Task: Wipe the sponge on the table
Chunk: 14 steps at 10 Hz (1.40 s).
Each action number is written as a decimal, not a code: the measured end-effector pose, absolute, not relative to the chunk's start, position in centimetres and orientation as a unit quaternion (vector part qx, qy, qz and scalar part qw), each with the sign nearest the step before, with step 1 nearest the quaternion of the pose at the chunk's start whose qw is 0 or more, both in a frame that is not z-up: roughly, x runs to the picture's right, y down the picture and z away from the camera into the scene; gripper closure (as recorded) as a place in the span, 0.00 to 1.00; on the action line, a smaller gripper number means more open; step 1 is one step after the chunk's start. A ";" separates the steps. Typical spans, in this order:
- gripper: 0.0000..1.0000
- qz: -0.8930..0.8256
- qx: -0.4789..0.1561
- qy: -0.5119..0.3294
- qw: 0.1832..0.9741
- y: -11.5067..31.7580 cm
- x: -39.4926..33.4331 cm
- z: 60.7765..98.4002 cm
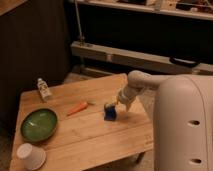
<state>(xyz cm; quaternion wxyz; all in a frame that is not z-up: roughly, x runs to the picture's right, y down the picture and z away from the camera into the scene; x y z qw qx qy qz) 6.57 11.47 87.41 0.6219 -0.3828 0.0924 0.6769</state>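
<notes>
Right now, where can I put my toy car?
Bare wood runs along the light wooden table's near edge, from the white cup to the right corner, and behind the orange carrot, right of the small bottle. Crowded: the end effector at the dark blue sponge, and beside the green bowl.

no legible text; gripper point(115, 104) at sponge point(109, 114)
</notes>
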 end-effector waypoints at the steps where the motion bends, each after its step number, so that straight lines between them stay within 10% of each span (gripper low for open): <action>1: 0.20 0.676 -0.387 0.093 0.620 11.7 6.6 87.5; 14: 0.20 0.662 -0.424 0.083 0.612 12.7 4.5 87.6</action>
